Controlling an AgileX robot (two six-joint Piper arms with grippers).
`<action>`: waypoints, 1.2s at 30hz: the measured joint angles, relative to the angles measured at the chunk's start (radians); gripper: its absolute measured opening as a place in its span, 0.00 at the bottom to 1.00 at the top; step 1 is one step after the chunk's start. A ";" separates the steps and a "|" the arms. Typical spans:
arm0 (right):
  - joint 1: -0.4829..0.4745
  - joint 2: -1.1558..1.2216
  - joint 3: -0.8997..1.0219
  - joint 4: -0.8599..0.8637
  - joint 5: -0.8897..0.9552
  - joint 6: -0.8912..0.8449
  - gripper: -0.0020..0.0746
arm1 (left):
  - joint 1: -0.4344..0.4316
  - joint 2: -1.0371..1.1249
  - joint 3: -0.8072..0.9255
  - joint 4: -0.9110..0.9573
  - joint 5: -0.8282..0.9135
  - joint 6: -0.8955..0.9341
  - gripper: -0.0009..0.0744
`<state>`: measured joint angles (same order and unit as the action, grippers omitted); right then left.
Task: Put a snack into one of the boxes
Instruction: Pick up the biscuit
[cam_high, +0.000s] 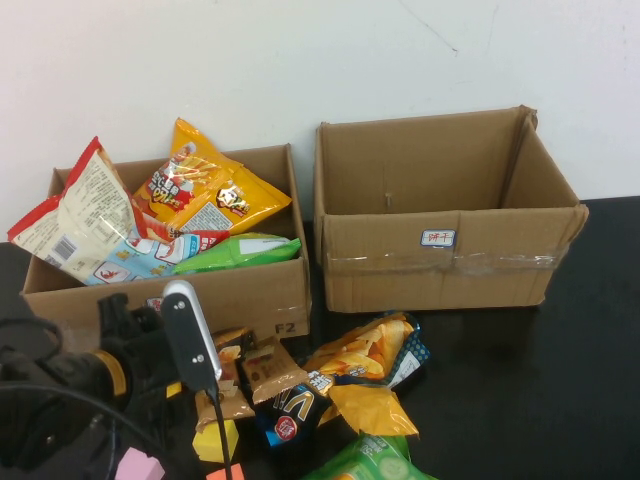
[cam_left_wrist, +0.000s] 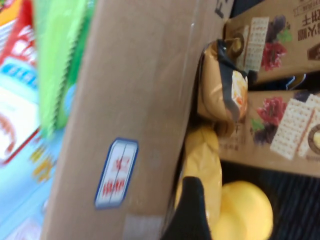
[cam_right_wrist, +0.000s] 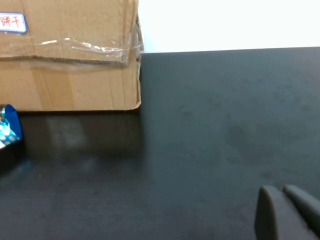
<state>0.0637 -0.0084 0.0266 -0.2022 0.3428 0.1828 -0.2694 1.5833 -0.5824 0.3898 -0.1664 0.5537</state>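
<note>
My left gripper (cam_left_wrist: 235, 210) is low at the front left, beside the front wall of the left cardboard box (cam_high: 250, 295). It is closing on a yellow snack packet (cam_left_wrist: 247, 210), which also shows in the high view (cam_high: 215, 438). One black finger (cam_left_wrist: 192, 210) shows beside the packet. The left box holds several snack bags (cam_high: 200, 190). The right cardboard box (cam_high: 440, 250) stands open and empty. My right gripper (cam_right_wrist: 282, 192) is shut and empty over bare black table, right of the right box (cam_right_wrist: 70, 55); it does not show in the high view.
A pile of snacks lies in front of the boxes: brown biscuit packs (cam_left_wrist: 280, 115), an orange chip bag (cam_high: 365, 350), a dark packet (cam_high: 290, 410) and a green bag (cam_high: 370, 462). The black table (cam_high: 540, 400) stretches to the right. A white wall is behind.
</note>
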 joint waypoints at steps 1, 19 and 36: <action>0.000 0.000 0.000 0.000 0.000 0.000 0.03 | 0.007 0.023 0.000 0.007 -0.030 0.012 0.73; 0.000 0.000 0.000 0.000 0.000 0.000 0.03 | 0.057 0.254 -0.098 0.025 -0.163 0.080 0.73; 0.000 0.000 0.000 0.000 0.000 0.000 0.03 | 0.105 0.402 -0.195 0.025 -0.178 0.104 0.73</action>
<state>0.0637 -0.0084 0.0266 -0.2022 0.3428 0.1828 -0.1644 1.9856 -0.7773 0.4144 -0.3446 0.6581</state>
